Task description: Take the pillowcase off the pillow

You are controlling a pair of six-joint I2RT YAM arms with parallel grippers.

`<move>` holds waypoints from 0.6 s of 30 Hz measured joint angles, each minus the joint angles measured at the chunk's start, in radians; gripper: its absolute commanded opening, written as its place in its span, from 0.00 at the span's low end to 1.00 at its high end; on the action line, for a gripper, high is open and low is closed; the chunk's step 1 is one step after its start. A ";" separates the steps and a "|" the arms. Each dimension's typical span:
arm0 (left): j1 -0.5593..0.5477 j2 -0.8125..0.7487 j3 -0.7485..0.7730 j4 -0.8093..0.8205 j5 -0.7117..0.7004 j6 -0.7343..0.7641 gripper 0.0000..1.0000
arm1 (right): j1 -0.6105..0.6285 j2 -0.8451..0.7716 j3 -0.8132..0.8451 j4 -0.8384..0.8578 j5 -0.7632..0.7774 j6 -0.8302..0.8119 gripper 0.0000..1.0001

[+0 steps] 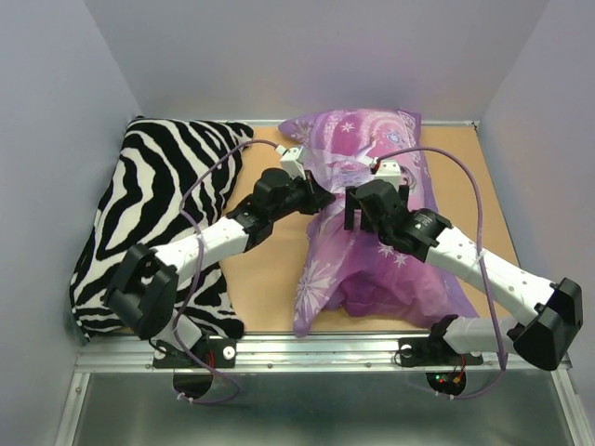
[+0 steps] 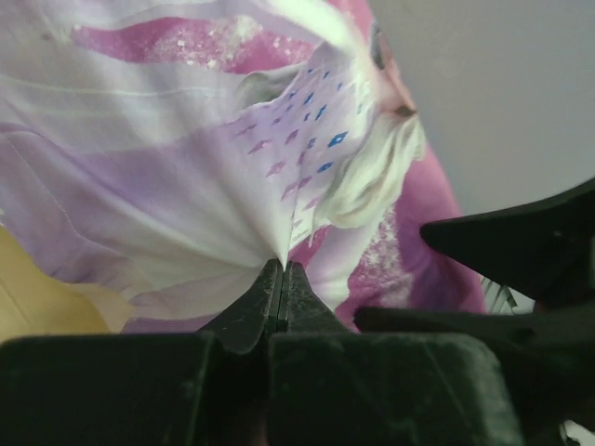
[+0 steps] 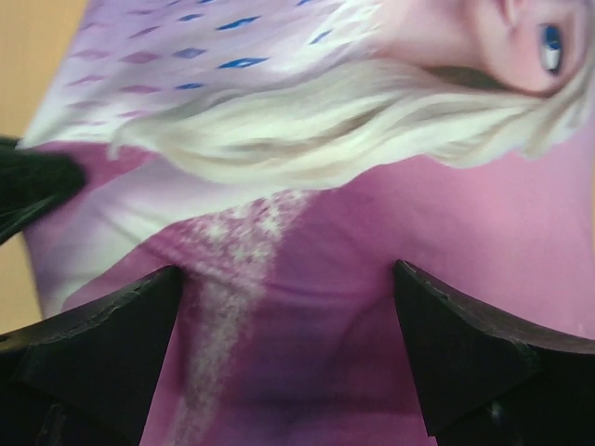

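Purple-pink snowflake-print fabric pillowcase [image 1: 353, 279] — just right of the black-and-white zebra-striped pillow [image 1: 158, 186], limp, evidently empty; left gripper [image 2: 282, 265] jaws pinching a thin fold; right gripper [image 3: 288, 279] jaws spread over it; risk — the shallow pinch slips, or drags everything along unrestrained.

Top external: fixed high behind the arm bases [image 1: 195, 353], tilted down and forward, far enough back to take in the whole desk [image 1: 270, 279]. Left wrist: right up against the pillowcase [image 2: 167, 186], sighting along the left fingers [image 2: 244, 316]. Right wrist: equally close, facing onto fabric between the right fingers [image 3: 102, 344]. Shared across all three: the princess print [image 3: 372, 121] at mid-pillowcase.
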 measured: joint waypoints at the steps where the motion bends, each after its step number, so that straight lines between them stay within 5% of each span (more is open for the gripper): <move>1: -0.006 -0.045 0.000 -0.031 -0.021 0.002 0.00 | 0.000 -0.009 -0.001 -0.001 0.009 0.006 1.00; 8: -0.054 -0.263 0.071 -0.291 -0.139 0.055 0.00 | 0.016 -0.039 0.007 0.051 -0.002 0.088 1.00; 18: -0.213 -0.242 0.328 -0.597 -0.368 0.162 0.00 | -0.008 -0.026 0.071 0.075 -0.101 0.091 0.97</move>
